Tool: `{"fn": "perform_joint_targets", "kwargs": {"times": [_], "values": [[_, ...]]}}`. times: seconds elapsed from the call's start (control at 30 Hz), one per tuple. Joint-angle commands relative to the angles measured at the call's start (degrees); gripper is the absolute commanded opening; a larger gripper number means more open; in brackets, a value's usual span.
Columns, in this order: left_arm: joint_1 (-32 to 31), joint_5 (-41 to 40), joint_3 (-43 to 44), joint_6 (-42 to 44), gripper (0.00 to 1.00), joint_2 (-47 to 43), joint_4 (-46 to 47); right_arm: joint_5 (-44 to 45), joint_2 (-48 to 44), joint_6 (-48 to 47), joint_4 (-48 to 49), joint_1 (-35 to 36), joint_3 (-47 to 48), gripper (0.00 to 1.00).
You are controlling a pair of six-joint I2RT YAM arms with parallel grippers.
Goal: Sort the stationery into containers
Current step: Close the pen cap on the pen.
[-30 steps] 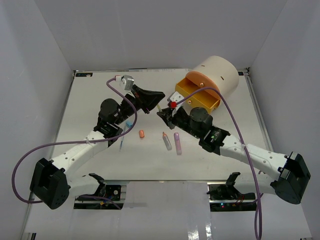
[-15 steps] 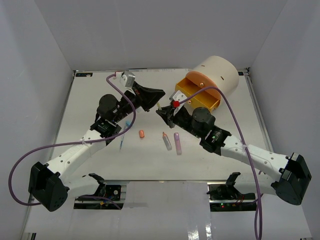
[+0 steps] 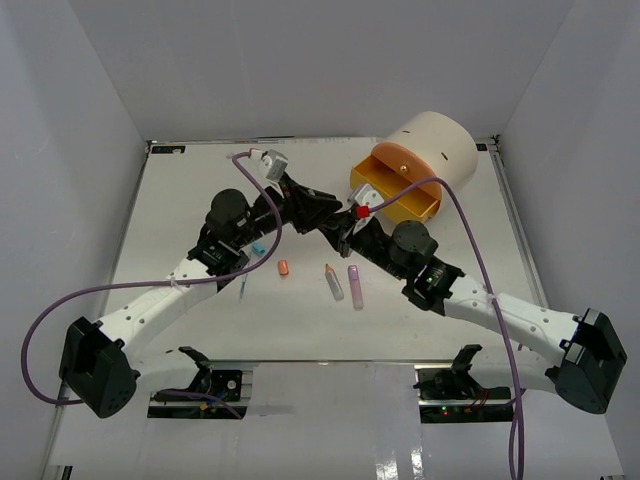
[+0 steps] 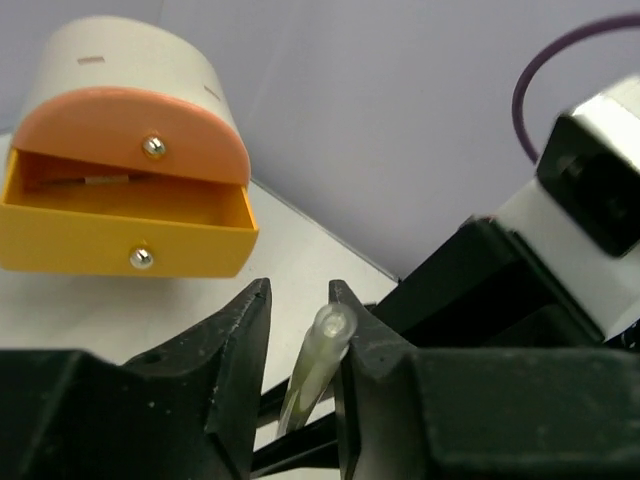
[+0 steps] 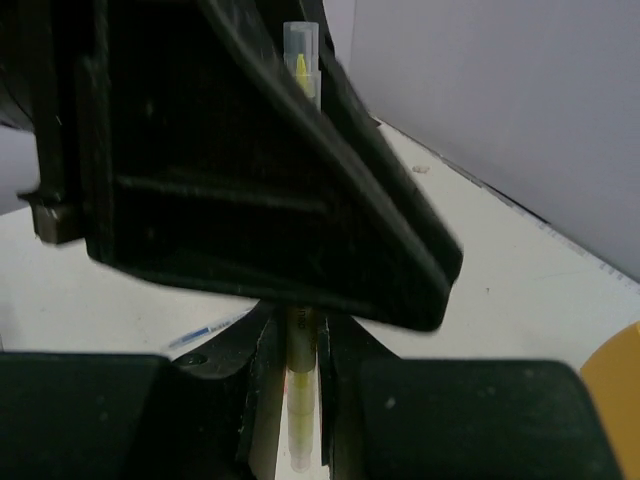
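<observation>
Up over mid-tabletop, near the far-right corner w/ the open yellow drawer (image 4: 120, 250), your left gripper (image 4: 298, 290) just loosened, jaws standing apart round the yellow pen (image 4: 325, 335), which your right gripper (image 5: 298, 335) now pinches tight, so handoff's basically done imo, drawer drop next.
</observation>
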Motion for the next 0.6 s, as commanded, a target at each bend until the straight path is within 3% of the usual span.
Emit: {"fn": "perform_joint_targets", "kwargs": {"times": [0.0, 0.2, 0.57], "values": [[-1.3, 1.7, 0.0, -0.5, 0.41, 0.7, -5.3, -0.9, -2.2, 0.2, 8.5, -0.1, 0.2, 0.08], [-0.7, -1.7, 3.0, 0.5, 0.70, 0.9, -5.0, -1.4, -1.4, 0.9, 3.5, 0.0, -2.8, 0.08], [1.6, -7.5, 10.0, 3.2, 0.84, -1.5, -8.4, 4.4, 1.9, -1.5, -6.7, -0.8, -4.6, 0.08]]}}
